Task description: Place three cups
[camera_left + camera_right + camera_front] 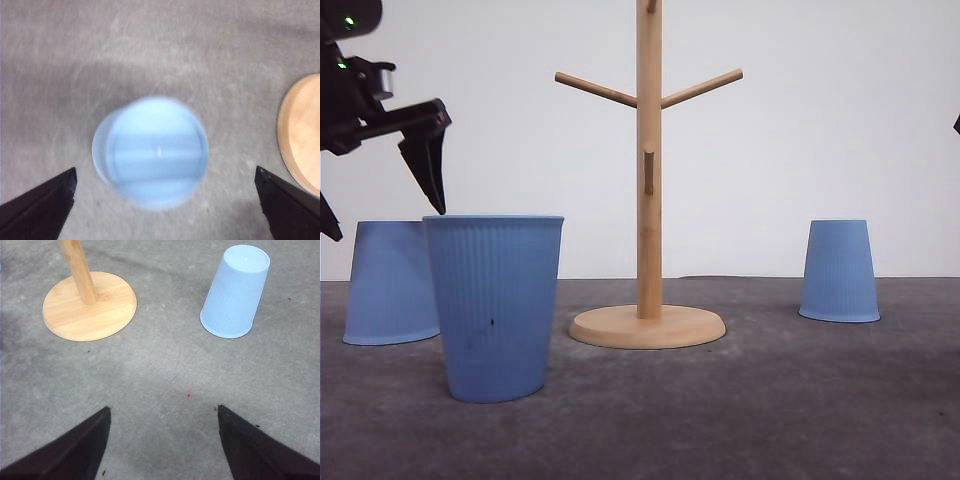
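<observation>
Three light-blue ribbed cups, near cup [493, 305] upright (dark specks on its side), left cup [388, 283] and right cup [839, 271] inverted, left gripper [382, 205] and right gripper [164, 440] jaws wide, empty.

- The scene is viewed low and level from the front, close over the table [740, 420].
- Both wrist views are aimed downward; the wooden stand [648, 250] base is shared by all.

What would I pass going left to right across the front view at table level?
Upside-down left cup → upright cup → wooden rack → upside-down right cup.
</observation>
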Robot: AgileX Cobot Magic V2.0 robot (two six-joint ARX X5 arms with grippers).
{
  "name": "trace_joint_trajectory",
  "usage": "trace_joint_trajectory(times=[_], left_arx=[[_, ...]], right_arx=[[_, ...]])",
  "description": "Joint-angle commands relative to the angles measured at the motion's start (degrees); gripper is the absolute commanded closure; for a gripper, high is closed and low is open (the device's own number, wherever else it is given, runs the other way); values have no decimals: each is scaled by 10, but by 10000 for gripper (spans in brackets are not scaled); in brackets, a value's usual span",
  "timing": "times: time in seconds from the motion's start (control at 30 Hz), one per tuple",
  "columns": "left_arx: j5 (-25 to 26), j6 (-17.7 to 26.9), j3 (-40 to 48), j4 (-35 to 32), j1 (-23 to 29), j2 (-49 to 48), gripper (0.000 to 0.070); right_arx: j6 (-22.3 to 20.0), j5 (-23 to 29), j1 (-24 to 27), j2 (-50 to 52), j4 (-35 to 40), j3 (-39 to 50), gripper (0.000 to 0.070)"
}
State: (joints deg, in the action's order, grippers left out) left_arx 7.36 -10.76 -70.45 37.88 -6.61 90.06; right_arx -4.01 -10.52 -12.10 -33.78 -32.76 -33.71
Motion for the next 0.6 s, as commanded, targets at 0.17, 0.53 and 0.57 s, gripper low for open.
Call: trace_joint_trajectory(times=[0.17,0.53,0.57], left_arx=[[-6,21,-18,-3,0,48,0],[-16,33,-18,-21,0,60,0],[-16,33,-18,-21,0,62,0]], right_arx=[[10,0,-3,-2,6,-9,265],[10,0,-3,-2,6,-9,265],[10,0,-3,-2,6,-9,265]])
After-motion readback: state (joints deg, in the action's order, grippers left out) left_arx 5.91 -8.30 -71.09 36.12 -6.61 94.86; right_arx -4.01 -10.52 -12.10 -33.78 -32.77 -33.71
